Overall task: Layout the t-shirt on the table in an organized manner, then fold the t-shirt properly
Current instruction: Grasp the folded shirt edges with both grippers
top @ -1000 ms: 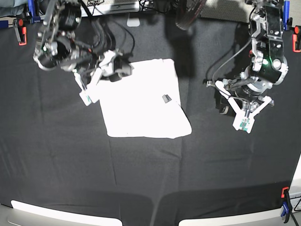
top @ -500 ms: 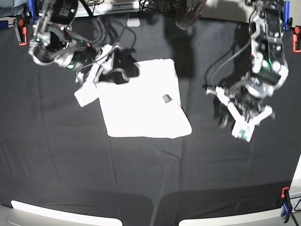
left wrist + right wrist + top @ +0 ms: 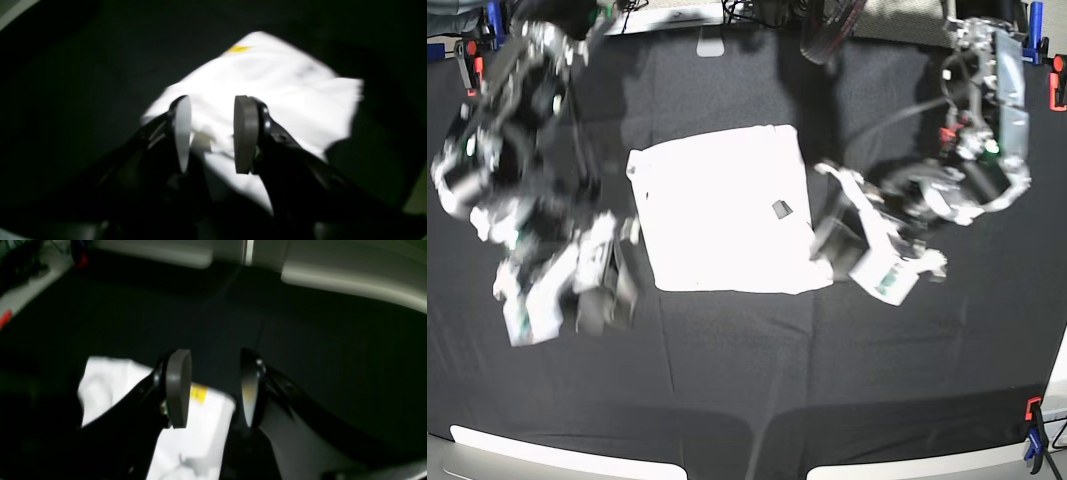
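Observation:
The t-shirt (image 3: 722, 210) lies folded into a white square on the black table (image 3: 747, 350), plain side up with a small grey tag (image 3: 781, 209). My left gripper (image 3: 879, 268) hovers open just off the shirt's lower right corner. In the left wrist view the left gripper (image 3: 213, 110) has an empty gap, with the t-shirt (image 3: 283, 100) beyond it. My right gripper (image 3: 552, 300), blurred, is off the shirt's lower left side. In the right wrist view the right gripper (image 3: 215, 366) stands open over black cloth, with the t-shirt (image 3: 196, 440) and a yellow mark (image 3: 198, 393) below.
Red clamps hold the table cloth at the back left (image 3: 473, 65), back right (image 3: 1058, 88) and front right (image 3: 1033, 410). Cables and gear crowd the back edge (image 3: 717, 20). Pale curved panels (image 3: 567, 458) line the front edge.
My right arm swung away from the shirt's upper left corner, down to its lower left side. My left arm moved leftward to the shirt's lower right corner. The shirt stayed flat.

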